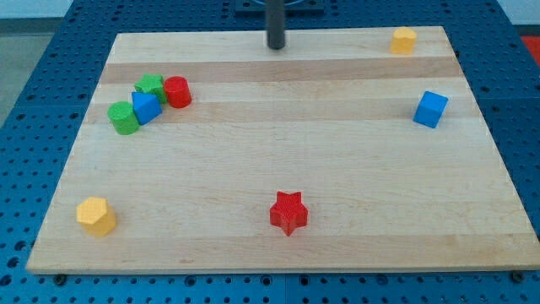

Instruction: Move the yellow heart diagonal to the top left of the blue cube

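Two yellow blocks on the wooden board (278, 169): one near the view's top right (404, 39), judged the yellow heart though too small to be sure, another at the view's bottom left (96, 216), more faceted in outline. Blue cube (431, 109) below and slightly right of the supposed heart, well apart from it. My tip (276, 46) at the view's top centre, touching no block, far left of the heart. No claw here to spread or pinch, only a bare rod. Probably light, rigid and easy-sliding on smooth wood; likely to spin if struck off-centre, so best pushed squarely on a flat side, with short nudges. Elsewhere: red star (288, 212), and a cluster of two green blocks (125, 117), a blue block (145, 107) and a red cylinder (177, 91).
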